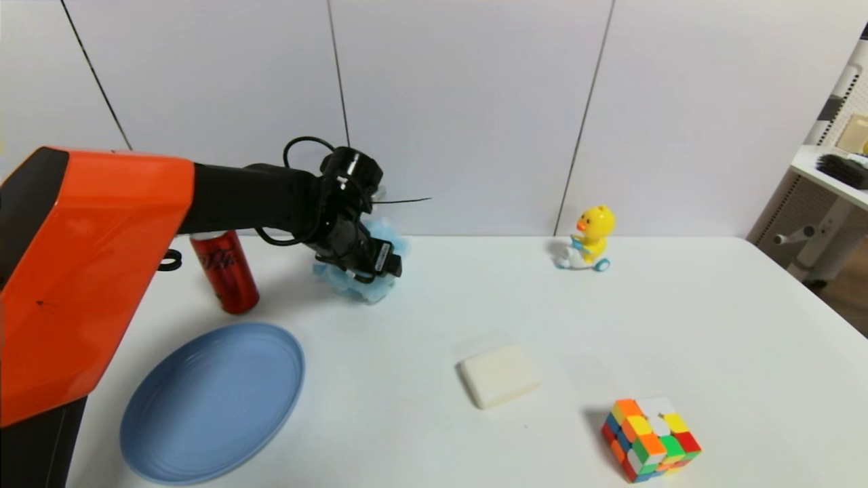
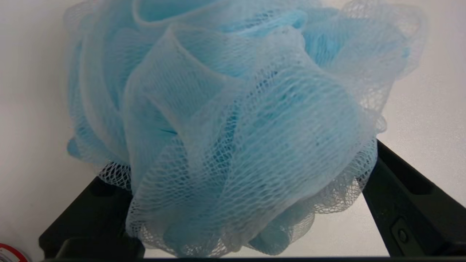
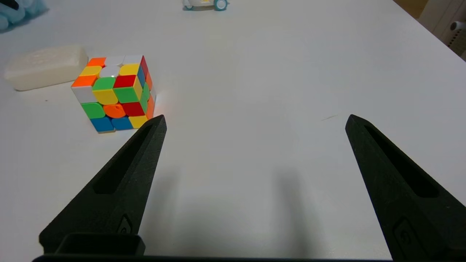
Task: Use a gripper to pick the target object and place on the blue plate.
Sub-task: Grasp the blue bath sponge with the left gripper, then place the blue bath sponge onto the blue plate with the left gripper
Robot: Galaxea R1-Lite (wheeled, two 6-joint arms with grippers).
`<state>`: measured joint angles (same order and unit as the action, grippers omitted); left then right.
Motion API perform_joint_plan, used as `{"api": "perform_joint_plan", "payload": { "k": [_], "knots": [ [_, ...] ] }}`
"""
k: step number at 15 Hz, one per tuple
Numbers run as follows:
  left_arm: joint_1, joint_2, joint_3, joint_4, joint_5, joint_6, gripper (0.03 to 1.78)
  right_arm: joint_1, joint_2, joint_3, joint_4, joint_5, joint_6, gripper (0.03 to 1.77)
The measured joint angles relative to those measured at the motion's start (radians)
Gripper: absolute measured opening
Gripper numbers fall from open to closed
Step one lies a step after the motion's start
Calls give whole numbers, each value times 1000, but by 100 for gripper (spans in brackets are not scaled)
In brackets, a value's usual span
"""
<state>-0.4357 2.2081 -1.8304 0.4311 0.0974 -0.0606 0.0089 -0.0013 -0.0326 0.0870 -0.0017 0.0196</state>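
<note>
At the table's [image 1: 420, 434] near left lies the blue plate [image 1: 212, 402], bare, with a red can [image 1: 224, 270] standing just behind it. Right of the can, the left gripper [image 1: 366, 268] reaches down onto the light-blue bath pouf [image 1: 358, 285] near the table's far edge, well apart from the plate; in the wrist view its two black fingers [image 2: 404, 207] flank the mesh ball [image 2: 233, 127] on either side, pressed into the ruffles. Further right sit a white soap bar [image 1: 500, 375], a yellow duck toy [image 1: 587, 239] and a colour cube [image 1: 649, 438], while the right gripper [image 3: 255, 123] hangs over bare table, spread wide and holding nothing.
</note>
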Motion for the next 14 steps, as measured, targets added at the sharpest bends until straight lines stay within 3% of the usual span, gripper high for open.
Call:
{"api": "perform_joint_plan", "payload": {
  "k": [3,7,11,13,14],
  "knots": [
    [0,10,0,-52,-2,2,169,-1,0,0,0,0,0,170],
    [0,17,0,-64,-1,2,112,-1,0,0,1,0,0,170],
    [1,14,0,-70,-2,3,75,-1,0,0,0,0,0,170],
    [2,-13,4,-65,-3,11,33,-1,0,0,0,0,0,170],
    [2,-37,10,-63,-4,13,32,-1,0,0,0,0,0,170]
  ]
}}
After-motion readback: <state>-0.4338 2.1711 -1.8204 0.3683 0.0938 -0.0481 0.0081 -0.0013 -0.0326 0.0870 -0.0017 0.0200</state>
